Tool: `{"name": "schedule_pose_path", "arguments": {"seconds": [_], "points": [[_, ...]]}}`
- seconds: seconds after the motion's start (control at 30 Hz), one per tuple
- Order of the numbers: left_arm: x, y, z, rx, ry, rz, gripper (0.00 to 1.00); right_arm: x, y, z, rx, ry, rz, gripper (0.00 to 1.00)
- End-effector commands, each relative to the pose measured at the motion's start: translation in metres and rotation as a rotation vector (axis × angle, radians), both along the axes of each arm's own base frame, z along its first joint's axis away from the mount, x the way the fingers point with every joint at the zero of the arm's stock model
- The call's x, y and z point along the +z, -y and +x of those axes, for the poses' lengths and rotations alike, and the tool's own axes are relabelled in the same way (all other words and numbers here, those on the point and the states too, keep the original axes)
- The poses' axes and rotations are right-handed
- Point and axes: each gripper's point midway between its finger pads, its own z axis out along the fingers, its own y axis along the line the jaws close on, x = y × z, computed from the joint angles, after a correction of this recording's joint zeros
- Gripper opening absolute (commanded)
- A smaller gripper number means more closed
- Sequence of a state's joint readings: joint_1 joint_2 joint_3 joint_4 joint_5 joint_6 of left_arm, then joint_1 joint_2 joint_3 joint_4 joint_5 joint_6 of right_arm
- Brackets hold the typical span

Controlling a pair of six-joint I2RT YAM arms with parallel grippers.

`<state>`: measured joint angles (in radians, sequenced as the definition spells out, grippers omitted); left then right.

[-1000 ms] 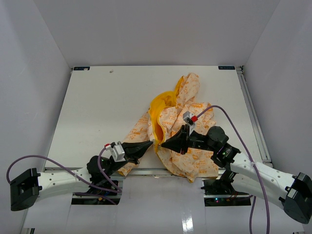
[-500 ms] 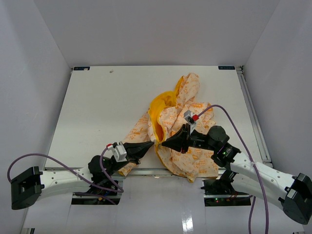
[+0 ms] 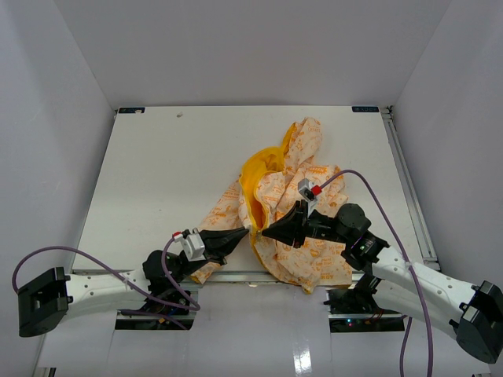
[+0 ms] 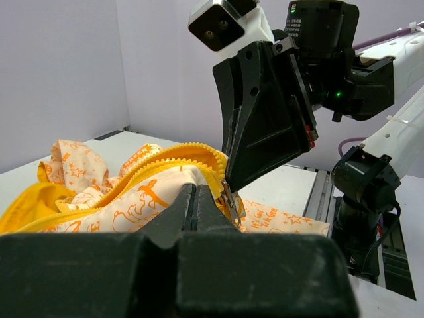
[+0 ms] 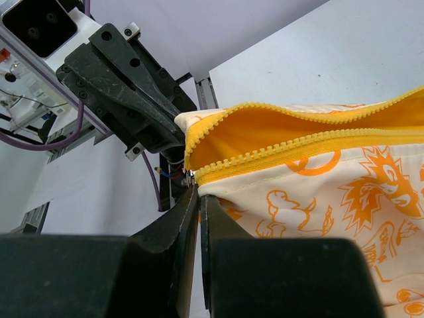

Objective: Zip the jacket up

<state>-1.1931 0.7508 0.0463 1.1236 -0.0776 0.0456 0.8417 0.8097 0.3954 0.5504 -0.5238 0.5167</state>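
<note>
The left gripper (image 3: pixel 242 232) is held high over the near edge of the table (image 3: pixel 157 173), pointing right; its fingers are closed, the tips pressed together on the near hem of the jacket (image 3: pixel 302 177), right at the bottom end of the zipper (image 5: pixel 278 149). In the left wrist view the closed tips (image 4: pixel 199 197) sit against the printed cream cloth just under the yellow teeth, and the jacket rises away from them to the left and back.

Just beside it, tip to tip, the right gripper (image 3: pixel 267 232) points left from the other side; its fingers (image 5: pixel 189 218) are also closed, pinching the same low end of the zipper where the 2 rows of teeth meet. A small metal piece shows at that spot; whether it is the pull, I cannot tell. Seen from the left wrist, the right gripper (image 4: pixel 228 185) comes down onto the zipper from above; seen from the right wrist, the left gripper (image 5: pixel 165 142) touches the corner of the hem.

From the pinched end the 2 toothed edges spread apart toward the far side of the table, with the yellow lining (image 3: pixel 255 169) showing between them. The rest of the jacket lies crumpled on the table's middle and right, reaching from the near edge under the right arm toward the far side.
</note>
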Motion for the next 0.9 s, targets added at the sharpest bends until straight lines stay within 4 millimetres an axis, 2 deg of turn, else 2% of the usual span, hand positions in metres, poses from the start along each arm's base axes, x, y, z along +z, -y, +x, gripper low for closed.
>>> {"name": "schedule_pose_path", "arguments": {"seconds": [0.0, 0.87], "points": [[-0.0513, -0.0087, -0.0057, -0.011, -0.024, 0.093, 0.00, 0.0168, 0.0013, -0.0023, 0.012, 0.048, 0.055, 0.08], [-0.0533, -0.0075, -0.0046, -0.007, -0.025, 0.104, 0.00, 0.0160, -0.0002, -0.0057, 0.036, 0.041, 0.056, 0.08]]}}
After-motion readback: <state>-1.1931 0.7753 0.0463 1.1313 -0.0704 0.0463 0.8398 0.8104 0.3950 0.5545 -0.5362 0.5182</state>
